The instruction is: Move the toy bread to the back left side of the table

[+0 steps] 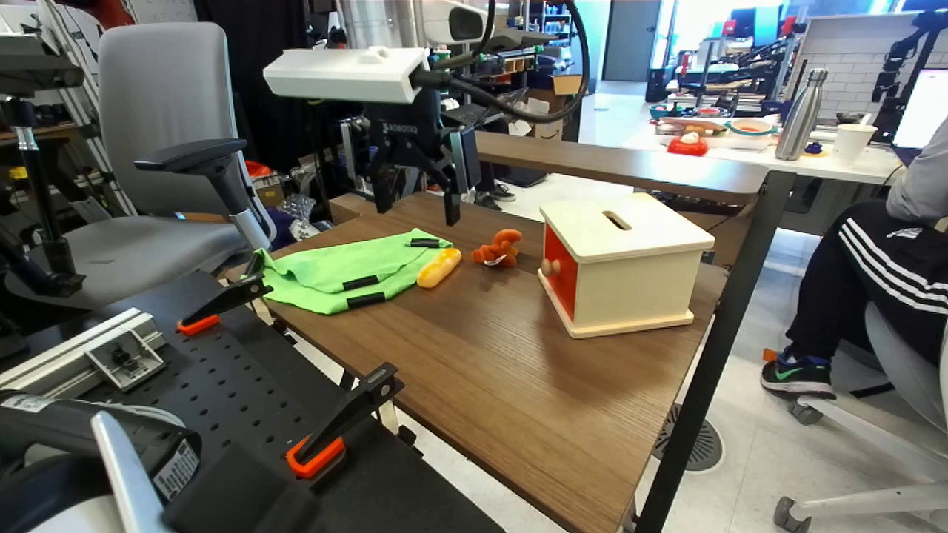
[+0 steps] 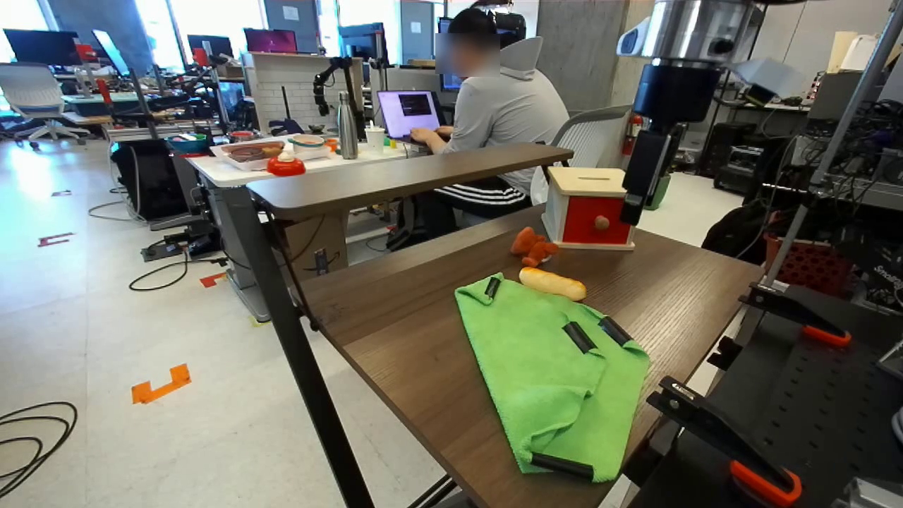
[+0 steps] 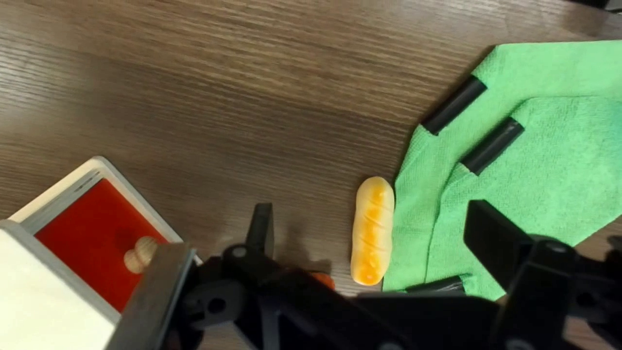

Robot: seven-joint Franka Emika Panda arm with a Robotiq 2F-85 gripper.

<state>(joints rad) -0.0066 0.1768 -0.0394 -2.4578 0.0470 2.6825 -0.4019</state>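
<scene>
The toy bread (image 1: 439, 268) is a small yellow-tan loaf. It lies on the dark brown wood-grain table (image 1: 518, 400), at the edge of a lime-green cloth, in both exterior views (image 2: 552, 283). In the wrist view the bread (image 3: 372, 231) shows between the two spread fingertips, with space on both sides. My gripper (image 1: 417, 206) is open and empty, held in the air above the table. In an exterior view the gripper (image 2: 631, 210) is seen side-on, in front of part of the box. No part of the bread is hidden in the wrist view.
The green cloth (image 1: 348, 270) lies beside the bread. A small orange-red toy (image 1: 500, 248) sits close by, mostly hidden in the wrist view. A cream-and-red wooden box (image 1: 629, 289) stands on the table. A raised shelf (image 2: 423, 176) runs along one side. Clamps (image 1: 355, 414) line another edge.
</scene>
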